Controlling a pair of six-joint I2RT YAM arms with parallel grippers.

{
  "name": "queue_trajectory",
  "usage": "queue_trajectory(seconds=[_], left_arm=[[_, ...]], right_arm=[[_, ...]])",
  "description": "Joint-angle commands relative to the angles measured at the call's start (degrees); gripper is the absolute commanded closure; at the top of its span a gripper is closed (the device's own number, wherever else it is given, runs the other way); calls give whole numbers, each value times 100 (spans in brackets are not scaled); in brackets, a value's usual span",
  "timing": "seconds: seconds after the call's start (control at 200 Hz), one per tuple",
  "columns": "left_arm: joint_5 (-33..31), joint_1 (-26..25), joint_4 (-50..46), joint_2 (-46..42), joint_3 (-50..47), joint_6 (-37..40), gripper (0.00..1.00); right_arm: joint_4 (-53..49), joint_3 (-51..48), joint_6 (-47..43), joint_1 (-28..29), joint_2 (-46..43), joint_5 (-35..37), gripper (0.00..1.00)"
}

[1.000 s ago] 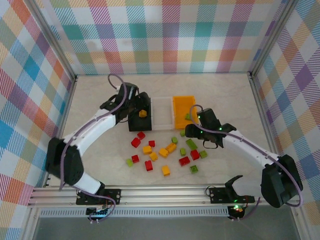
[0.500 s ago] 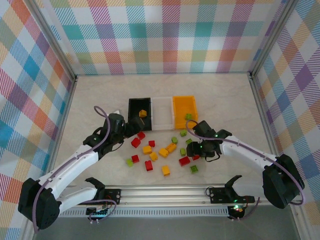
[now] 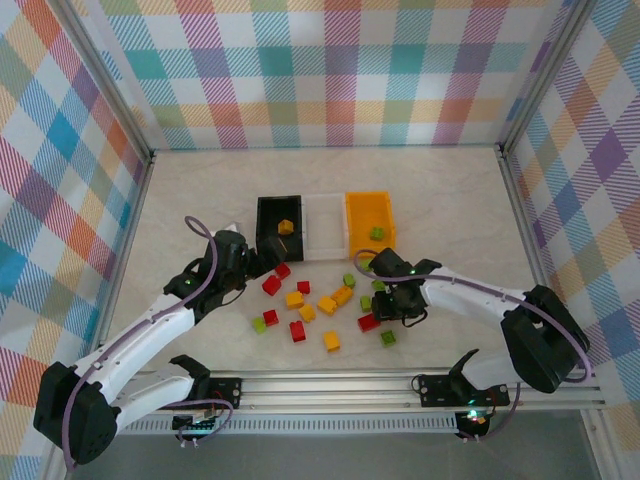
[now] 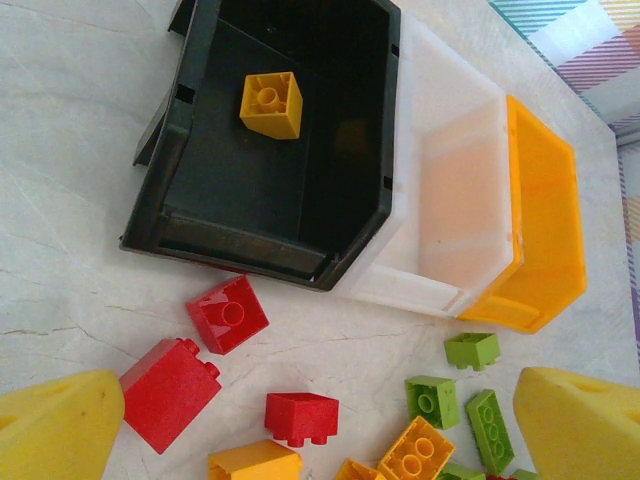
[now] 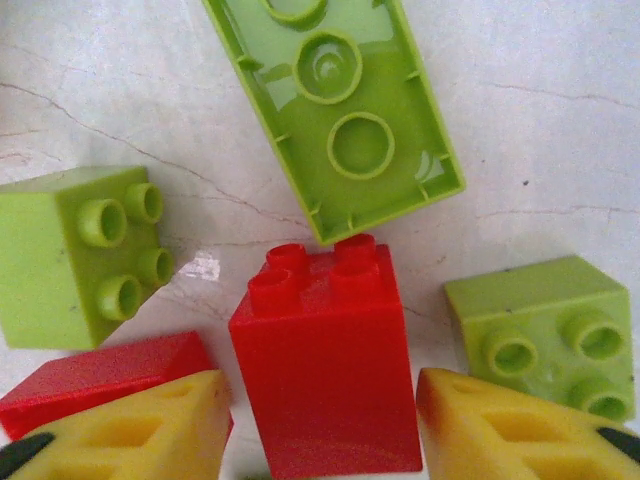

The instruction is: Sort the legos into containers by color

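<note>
Legos (image 3: 327, 304) lie loose on the table (image 3: 450, 190) around both of my grippers.

Between the fingers (image 5: 130, 425) of my right gripper (image 5: 320, 405) stands a tall red brick (image 5: 325, 350), its studs pointing away from me. The yellow pads sit close against its two sides, but I cannot tell whether they press on it or only flank it. A flat red brick (image 5: 100, 375) is partly hidden by one finger. Just past the fingertips, a lime cube (image 5: 80, 255) lies on one side and a second lime cube (image 5: 545, 320) on the other. Straight ahead a long lime brick (image 5: 340, 110) lies hollow side up, its near end almost touching the tall red brick's studs.

My left gripper (image 4: 320, 400) has its fingers spread wide and grips nothing. In the gap between them a small red brick (image 4: 300, 415) rests on the table. A larger red brick (image 4: 170, 390) lies just beside one fingertip, and a red cube (image 4: 228, 312) sits a little farther out. Several lime bricks (image 4: 432, 398) cluster near the other fingertip, with yellow-orange bricks (image 4: 415, 450) closer in.

Ahead of that gripper the three containers stand side by side, touching. The black bin (image 4: 170, 180) holds one yellow brick (image 4: 270, 105). Beside it is the white bin (image 4: 450, 200), and beyond that the orange bin (image 4: 545, 230), where the top view shows one lime piece (image 3: 376, 233).
</note>
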Motion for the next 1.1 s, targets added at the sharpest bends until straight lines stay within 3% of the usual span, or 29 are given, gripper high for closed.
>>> queue_trajectory(seconds=[0.0,0.185,0.33,0.44,0.625,0.915,1.05,1.1], left_arm=[[8,32,48,-30,-76,-46,0],[48,49,31,-31,-84,-72,0],[107,75,-3,-87,-97,-57,0],[181,87,47,-176,-203,-53,0],[259,102,-52,-376,-371,-53,0],[159,111,-574,-882,-592,-108,0],[179,130,-696,-977,-611,-107,0],[203,137,-705,-973,-616,-99,0]], right_arm=[[-1,100,-44,42,51,184,54],[-101,209,-164,43,-200,313,68],[-327,617,-424,36,-827,250,69],[-229,1262,-663,43,-741,-4,69],[358,2652,-834,22,530,-93,68],[9,5230,-1127,-94,3184,363,65],[-316,5910,-1071,-148,3792,661,61],[-316,5974,-1045,-171,3844,685,55]])
